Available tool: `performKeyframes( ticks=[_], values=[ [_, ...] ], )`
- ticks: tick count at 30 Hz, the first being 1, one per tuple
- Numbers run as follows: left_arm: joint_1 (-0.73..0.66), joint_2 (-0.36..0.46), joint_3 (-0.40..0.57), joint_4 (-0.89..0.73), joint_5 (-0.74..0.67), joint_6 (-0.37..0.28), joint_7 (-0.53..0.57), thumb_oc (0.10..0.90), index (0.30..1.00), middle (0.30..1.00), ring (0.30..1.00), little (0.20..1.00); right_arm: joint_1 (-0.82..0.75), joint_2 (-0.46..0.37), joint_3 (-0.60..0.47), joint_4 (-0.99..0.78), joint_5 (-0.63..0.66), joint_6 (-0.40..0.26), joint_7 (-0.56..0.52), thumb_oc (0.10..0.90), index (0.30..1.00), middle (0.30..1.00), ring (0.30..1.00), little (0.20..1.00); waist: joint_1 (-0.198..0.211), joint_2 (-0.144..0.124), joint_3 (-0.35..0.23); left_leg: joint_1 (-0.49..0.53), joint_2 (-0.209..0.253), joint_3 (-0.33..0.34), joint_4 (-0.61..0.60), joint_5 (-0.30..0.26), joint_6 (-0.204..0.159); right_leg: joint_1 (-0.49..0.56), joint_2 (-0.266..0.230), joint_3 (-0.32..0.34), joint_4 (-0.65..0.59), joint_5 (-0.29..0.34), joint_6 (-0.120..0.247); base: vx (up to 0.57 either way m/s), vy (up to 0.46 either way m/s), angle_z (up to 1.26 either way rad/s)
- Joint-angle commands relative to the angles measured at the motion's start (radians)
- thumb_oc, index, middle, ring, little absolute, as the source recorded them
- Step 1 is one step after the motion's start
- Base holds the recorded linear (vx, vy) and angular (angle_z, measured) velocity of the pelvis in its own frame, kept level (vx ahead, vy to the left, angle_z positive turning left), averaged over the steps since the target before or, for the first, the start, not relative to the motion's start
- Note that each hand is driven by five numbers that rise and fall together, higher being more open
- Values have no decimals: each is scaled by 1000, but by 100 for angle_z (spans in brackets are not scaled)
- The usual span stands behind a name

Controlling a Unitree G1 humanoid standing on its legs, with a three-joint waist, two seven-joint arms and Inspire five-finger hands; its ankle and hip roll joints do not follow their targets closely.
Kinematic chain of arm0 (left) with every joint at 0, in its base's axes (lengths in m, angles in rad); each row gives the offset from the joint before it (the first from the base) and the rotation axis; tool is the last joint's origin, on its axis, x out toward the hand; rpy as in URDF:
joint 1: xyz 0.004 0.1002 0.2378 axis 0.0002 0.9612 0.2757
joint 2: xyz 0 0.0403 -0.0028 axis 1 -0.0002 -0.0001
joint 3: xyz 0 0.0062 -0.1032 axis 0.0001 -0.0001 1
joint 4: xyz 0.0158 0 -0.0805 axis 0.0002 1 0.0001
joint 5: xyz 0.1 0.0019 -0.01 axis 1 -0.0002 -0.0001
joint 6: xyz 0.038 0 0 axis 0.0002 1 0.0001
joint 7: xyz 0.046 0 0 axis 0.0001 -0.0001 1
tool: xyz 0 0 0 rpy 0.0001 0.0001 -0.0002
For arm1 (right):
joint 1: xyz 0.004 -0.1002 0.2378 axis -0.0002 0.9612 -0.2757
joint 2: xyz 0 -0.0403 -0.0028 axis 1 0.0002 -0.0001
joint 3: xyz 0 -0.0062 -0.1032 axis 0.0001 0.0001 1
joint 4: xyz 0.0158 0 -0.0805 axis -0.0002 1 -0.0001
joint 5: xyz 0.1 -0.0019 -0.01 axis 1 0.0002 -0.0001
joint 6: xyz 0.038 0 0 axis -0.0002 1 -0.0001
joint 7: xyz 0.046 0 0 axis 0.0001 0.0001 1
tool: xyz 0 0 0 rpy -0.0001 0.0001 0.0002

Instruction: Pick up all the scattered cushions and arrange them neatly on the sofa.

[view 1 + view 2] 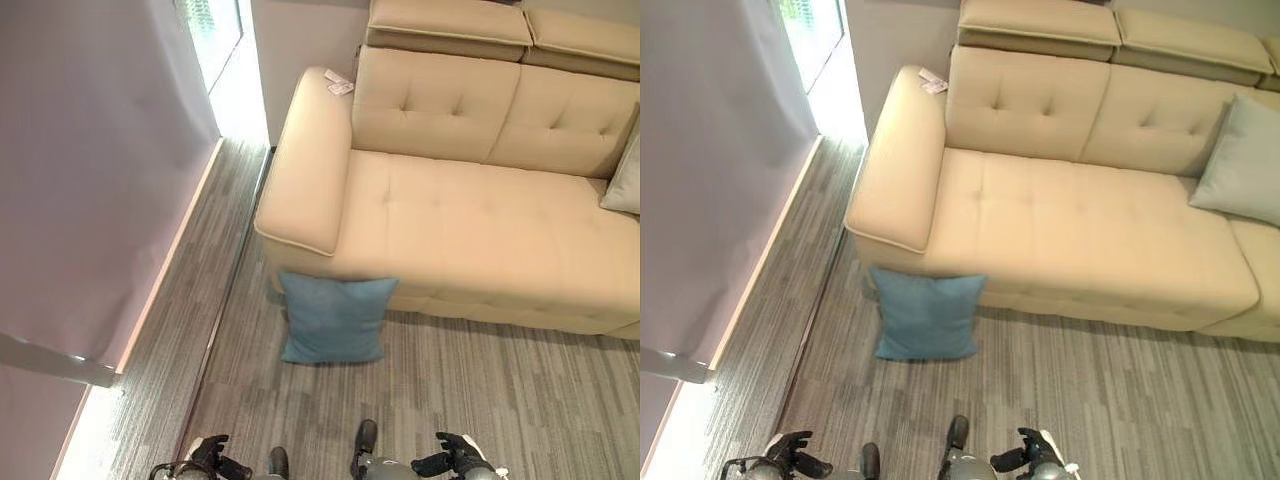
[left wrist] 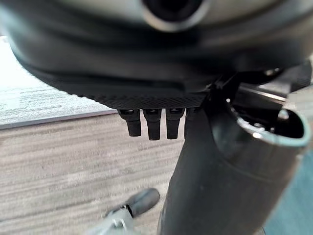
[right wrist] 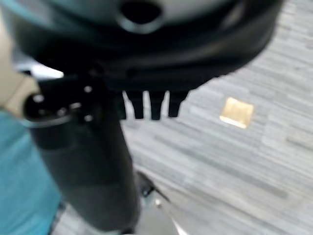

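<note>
Fingers of left hand [image 1: 210, 455] and right hand [image 1: 452, 455] hang relaxed, holding nothing, well apart from blue cushion [image 1: 335, 318].

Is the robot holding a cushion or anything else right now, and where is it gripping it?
Nothing is held. The left hand and right hand hang low, empty, fingers relaxed. The blue cushion leans on the sofa front, on the floor, untouched.

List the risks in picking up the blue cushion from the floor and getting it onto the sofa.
1. The square blue fabric cushion leans low against the beige leather sofa front, so reaching it likely needs a deep bend that may upset balance.
2. Both the left hand and right hand hang far back from it; a one-handed pinch on soft fabric might slip.
3. The grey cushion occupies the sofa's right end.
</note>
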Motion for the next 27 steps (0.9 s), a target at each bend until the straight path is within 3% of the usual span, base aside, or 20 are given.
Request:
performKeyframes(
  ticks=[1, 4, 6, 8, 11, 12, 13, 15, 16, 21, 24, 25, 26, 27],
  values=[
    [-38, 22, 19, -3, 10, -32, 13, 800, 900, 900, 900, 900, 13, -31, 16, 14, -10, -9, -5, 800, 900, 900, 900, 900, -2, -44, -18, 27, -57, -15, 89, -211, 6, -77, -62, 42, 84, -70, 88, 126, -117, 13],
    [-33, 15, 15, 2, 7, -35, 6, 800, 900, 900, 900, 900, 20, -32, 9, 15, 5, -18, -2, 800, 900, 900, 900, 900, -10, -35, -28, 4, -24, -15, 158, -188, -34, -44, -36, 42, 71, -101, 59, 142, -173, 23],
    [-43, 9, 10, -6, -5, -35, 4, 800, 900, 900, 900, 900, 17, -40, 9, 11, 17, -26, -9, 800, 900, 900, 900, 900, -4, -42, -3, -93, -7, -21, 356, -123, -60, -1, -22, 41, 43, -119, 27, 53, -222, 26],
    [-55, 6, 4, -15, -18, -33, 7, 800, 900, 900, 900, 900, 11, -47, 4, 12, 33, -23, -14, 800, 900, 900, 900, 900, 1, -55, 17, -167, 9, -6, 469, -87, -59, 27, -14, 41, 26, -140, 2, 65, -186, 23],
    [-60, 0, -6, -20, -22, -33, 5, 800, 900, 900, 900, 900, 15, -55, -1, 27, 42, -20, -19, 800, 900, 900, 900, 900, 13, -59, 24, -229, 8, 11, 432, -123, -39, 75, -8, 37, -8, -158, 6, 164, -53, 23],
    [-58, -1, -13, -18, -16, -30, 6, 800, 900, 900, 900, 900, 18, -59, -2, 31, 45, -22, -20, 800, 900, 900, 900, 900, 16, -59, 19, -241, -4, 15, 336, -126, -34, 94, -4, 38, -18, -170, 14, 223, 7, 33],
    [-58, -1, -13, -18, -16, -30, 6, 800, 900, 900, 900, 900, 17, -59, -2, 31, 45, -22, -20, 800, 900, 900, 900, 900, 14, -61, 15, -243, -7, 14, 330, -120, -33, 90, -7, 36, -18, -169, 15, 239, 42, 26],
    [-58, 0, -17, -20, -15, -30, 9, 800, 900, 900, 900, 900, 22, -56, 0, 31, 47, -19, -25, 800, 900, 900, 900, 900, 27, -43, 9, -306, 2, 27, 199, -20, -47, 134, 17, 40, -35, -202, 16, 281, 97, 15],
    [-56, 2, -19, -19, -15, -28, 10, 800, 900, 900, 900, 900, 24, -55, -1, 31, 47, -18, -28, 800, 900, 900, 900, 900, 34, -41, 9, -330, 3, 31, 185, 2, -52, 149, 22, 47, -34, -214, 18, 347, 160, 10],
    [-35, 6, -4, -5, -13, -18, 4, 800, 900, 900, 900, 900, 38, -35, -10, 31, 37, -16, -21, 800, 900, 900, 900, 900, 39, -54, -19, -273, -28, 30, 160, -36, -22, 166, -2, 83, 35, -240, 37, 268, 196, -24],
    [-42, 22, 8, -16, -24, -19, 4, 800, 900, 900, 900, 900, 30, -28, -10, 17, 34, -14, -14, 800, 900, 900, 900, 900, 50, -66, -22, -266, -40, 51, 186, -83, 11, 120, -35, 93, 150, -238, 66, 151, 191, -39],
    [-52, 34, 15, -27, -38, -19, 10, 800, 900, 900, 900, 900, 17, -25, -6, 13, 31, -10, -12, 800, 900, 900, 900, 900, 50, -63, -8, -249, -42, 64, 199, -111, 34, 56, -60, 89, 263, -208, 90, 61, 111, -26],
    [-52, 34, 15, -27, -38, -19, 9, 800, 900, 900, 900, 900, 16, -25, -6, 13, 31, -10, -12, 800, 900, 900, 900, 900, 51, -64, -9, -251, -43, 65, 200, -112, 35, 52, -61, 91, 266, -210, 90, 125, 200, -29],
    [-59, 44, 19, -37, -48, -22, 14, 800, 900, 900, 900, 900, 7, -25, 0, 5, 29, -9, -12, 800, 900, 900, 900, 900, 47, -56, 6, -235, -45, 74, 207, -127, 53, -6, -87, 80, 364, -159, 106, 62, 96, -19]
  ],
)
